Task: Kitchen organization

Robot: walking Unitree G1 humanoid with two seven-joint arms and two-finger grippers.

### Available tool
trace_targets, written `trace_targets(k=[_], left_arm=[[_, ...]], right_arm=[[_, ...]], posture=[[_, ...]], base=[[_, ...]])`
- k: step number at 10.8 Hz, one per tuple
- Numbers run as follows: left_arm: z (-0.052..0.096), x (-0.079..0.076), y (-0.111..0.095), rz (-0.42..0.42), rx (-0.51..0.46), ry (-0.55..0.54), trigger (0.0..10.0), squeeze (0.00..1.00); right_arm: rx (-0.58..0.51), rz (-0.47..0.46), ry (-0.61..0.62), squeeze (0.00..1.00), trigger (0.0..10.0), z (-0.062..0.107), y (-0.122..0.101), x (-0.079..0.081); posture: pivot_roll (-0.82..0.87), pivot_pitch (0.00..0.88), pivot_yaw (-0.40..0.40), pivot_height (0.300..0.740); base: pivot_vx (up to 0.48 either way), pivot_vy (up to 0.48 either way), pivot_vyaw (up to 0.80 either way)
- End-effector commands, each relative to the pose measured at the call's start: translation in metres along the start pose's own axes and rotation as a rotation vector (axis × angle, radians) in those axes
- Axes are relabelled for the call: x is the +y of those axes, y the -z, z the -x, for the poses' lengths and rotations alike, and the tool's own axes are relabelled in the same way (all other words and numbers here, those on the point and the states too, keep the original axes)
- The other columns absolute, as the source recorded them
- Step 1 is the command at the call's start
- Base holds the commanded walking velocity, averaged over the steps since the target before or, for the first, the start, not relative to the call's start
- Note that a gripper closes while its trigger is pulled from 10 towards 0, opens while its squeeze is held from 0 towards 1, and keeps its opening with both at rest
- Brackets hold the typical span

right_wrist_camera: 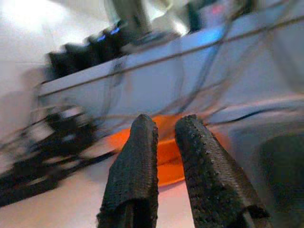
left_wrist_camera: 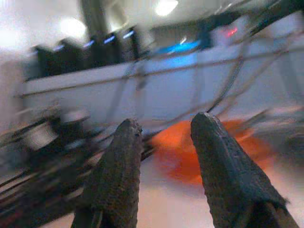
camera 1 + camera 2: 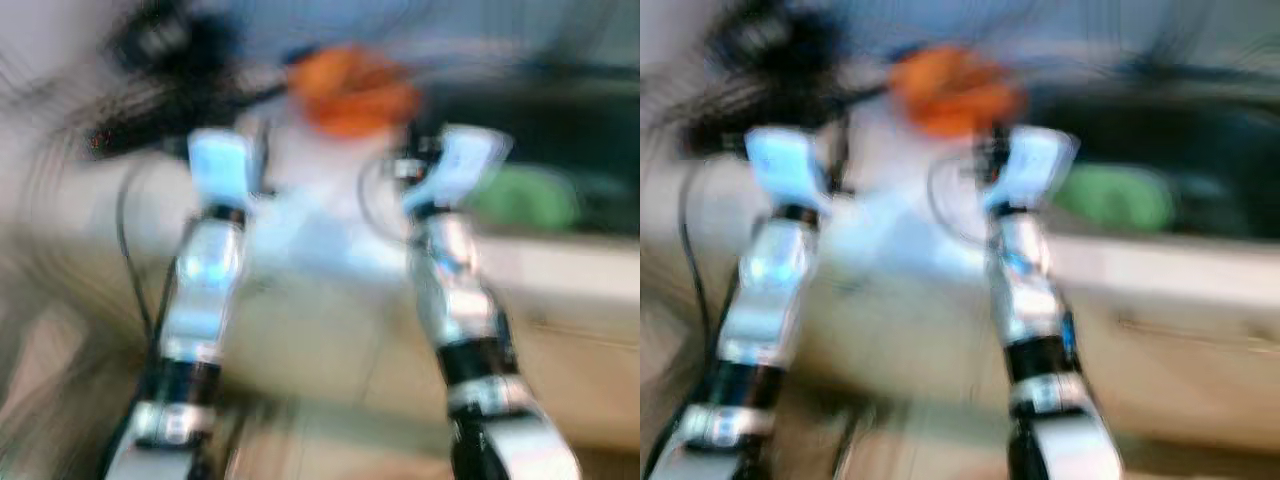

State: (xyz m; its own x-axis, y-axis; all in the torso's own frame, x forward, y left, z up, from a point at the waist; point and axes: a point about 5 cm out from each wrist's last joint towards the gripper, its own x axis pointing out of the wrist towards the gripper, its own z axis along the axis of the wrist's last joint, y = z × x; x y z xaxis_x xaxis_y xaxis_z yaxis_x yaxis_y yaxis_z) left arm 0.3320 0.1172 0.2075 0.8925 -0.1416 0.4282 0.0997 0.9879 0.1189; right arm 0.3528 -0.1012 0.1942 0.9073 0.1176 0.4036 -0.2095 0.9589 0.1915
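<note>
The head views are badly blurred by motion. An orange dish-like thing sits on the pale counter ahead, between my two raised silver arms. My left arm and right arm both reach toward it. In the left wrist view my left gripper is open with nothing between its fingers, and the orange thing lies beyond them. My right gripper has a narrow gap between its fingers and holds nothing; the orange thing lies just past its tips.
A dark basin lies at the right with a green object in it. A black rack-like mass stands at the left of the counter. Cabinet fronts run below the counter edge.
</note>
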Motion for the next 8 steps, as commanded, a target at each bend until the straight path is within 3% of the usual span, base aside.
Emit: trace_targets(k=[1,8], left_arm=[[-0.0016,-0.0098,-0.0029,0.008,-0.008,0.034,10.0,0.00],[-0.0017,-0.0113,-0.0045,0.010,-0.017,0.040,10.0,0.00]], right_arm=[[-0.008,-0.007,0.036,0.00,10.0,0.0011,-0.0021,-0.0099],[-0.008,0.002,0.032,0.00,10.0,0.0010,-0.0006,-0.0093]], posture=[[0.06,0.034,0.036,0.740],[0.06,0.052,0.034,0.740]], base=[[0.435,0.000,-0.44],[0.419,0.000,-0.06]])
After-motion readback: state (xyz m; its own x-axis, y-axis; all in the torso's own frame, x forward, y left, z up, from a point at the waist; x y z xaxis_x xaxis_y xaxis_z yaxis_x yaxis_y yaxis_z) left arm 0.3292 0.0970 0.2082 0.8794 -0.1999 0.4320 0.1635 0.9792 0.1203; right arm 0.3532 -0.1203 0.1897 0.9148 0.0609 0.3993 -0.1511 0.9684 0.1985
